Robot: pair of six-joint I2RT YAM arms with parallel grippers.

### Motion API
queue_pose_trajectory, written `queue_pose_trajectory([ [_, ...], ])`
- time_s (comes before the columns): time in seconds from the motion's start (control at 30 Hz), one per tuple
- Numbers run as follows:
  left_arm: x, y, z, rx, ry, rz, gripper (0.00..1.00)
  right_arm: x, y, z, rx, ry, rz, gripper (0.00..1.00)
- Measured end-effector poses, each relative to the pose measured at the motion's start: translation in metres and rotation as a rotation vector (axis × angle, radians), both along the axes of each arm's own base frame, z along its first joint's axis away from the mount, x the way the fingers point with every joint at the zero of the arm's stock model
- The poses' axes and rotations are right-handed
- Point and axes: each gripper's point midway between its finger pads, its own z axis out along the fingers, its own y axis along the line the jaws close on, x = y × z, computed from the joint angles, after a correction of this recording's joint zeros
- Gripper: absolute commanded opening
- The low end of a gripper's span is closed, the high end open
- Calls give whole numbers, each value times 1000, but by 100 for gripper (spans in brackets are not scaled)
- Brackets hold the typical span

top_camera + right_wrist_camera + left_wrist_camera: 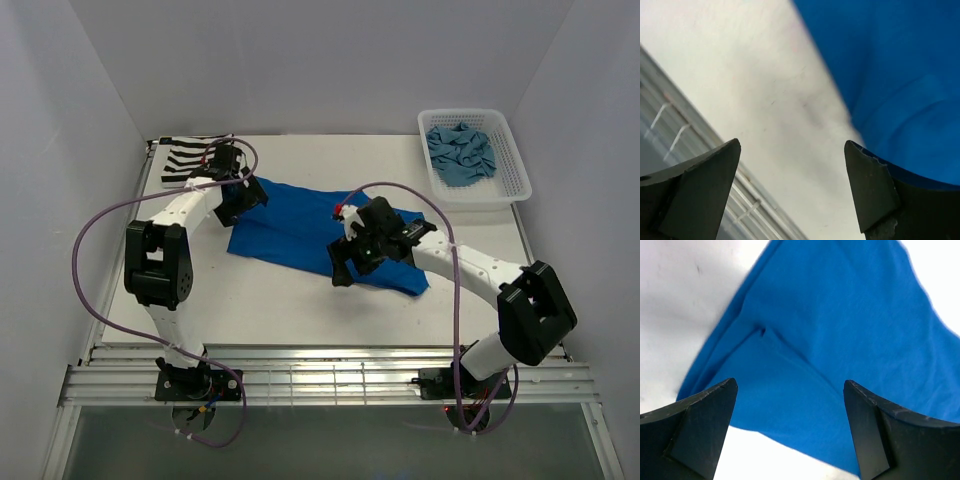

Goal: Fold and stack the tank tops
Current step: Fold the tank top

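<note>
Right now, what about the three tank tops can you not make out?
Top view: the left arm covers the right end of the striped tank top.
Top view: the right gripper hides part of the blue tank top; both wrist views crop it.
Top view: the teal tank top, crumpled in the basket, is too small to outline.

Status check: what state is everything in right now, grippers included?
striped tank top: flat at the far-left corner, apparently folded.
royal blue tank top: spread mid-table, partly lapped over, not gripped.
teal tank top: crumpled in the basket.
basket: upright, far right.
left gripper: open over the blue top.
right gripper: open at the blue top's edge.
</note>
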Motion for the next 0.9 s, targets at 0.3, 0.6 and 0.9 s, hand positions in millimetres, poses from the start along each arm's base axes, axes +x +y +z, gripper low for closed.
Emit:
queue_pose_trajectory([
  [0.3,-45,-3,-44,-5,127,-5,98,-56,14,-52,-20,198,58,90],
  [0.6,-38,-4,-49,-15,102,9,98,-29,21,-56,13,184,10,90],
  [0.9,-37,0,-60,1,112,38,98,-1,-4,-67,10,214,-89,90],
])
